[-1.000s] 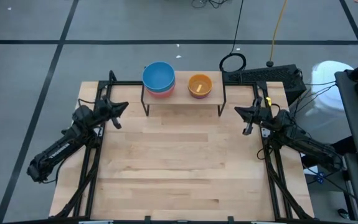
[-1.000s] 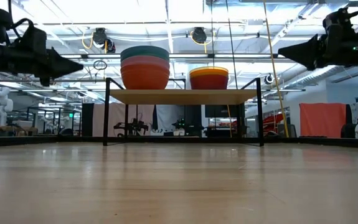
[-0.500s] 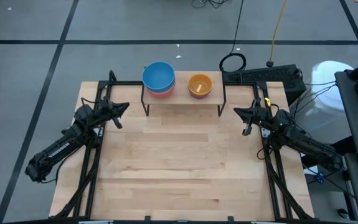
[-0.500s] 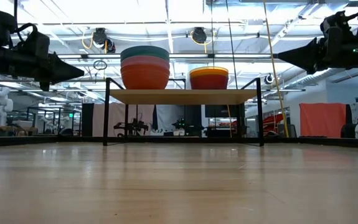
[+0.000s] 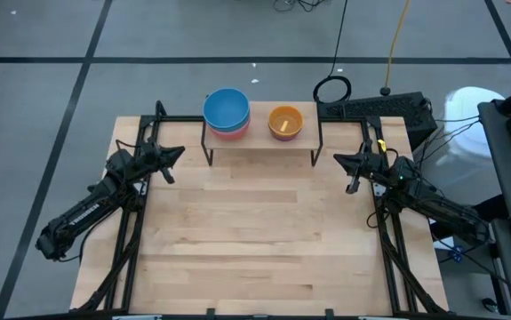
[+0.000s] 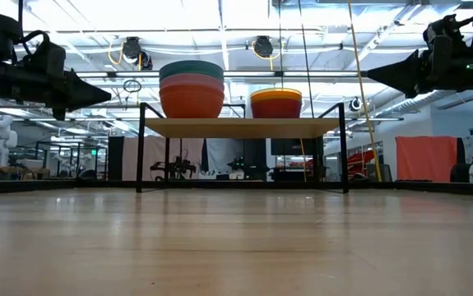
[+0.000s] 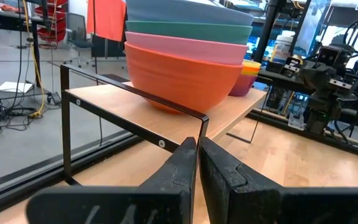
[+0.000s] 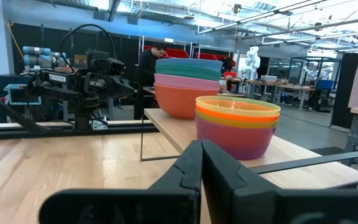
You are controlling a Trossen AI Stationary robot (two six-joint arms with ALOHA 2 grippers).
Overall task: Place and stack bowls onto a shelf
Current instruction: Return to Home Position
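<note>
Shelf (image 5: 259, 147) stands at the far edge of the tabletop (image 5: 255, 240) and carries two stacks. Left stack (image 6: 191, 94): the high view shows little but the blue bowl (image 5: 227, 107) on top. The left wrist view resolves red bowl (image 7: 179, 81) lowest, then pink bowl (image 7: 185, 48), then teal bowl (image 7: 185, 30). Right stack (image 5: 284, 122): purple bowl (image 8: 235, 140) lowest, per the right wrist view. Left tool (image 5: 177, 153) and right tool (image 5: 338, 160) sit at opposite tabletop edges, fingers together, well apart from the shelf.
</note>
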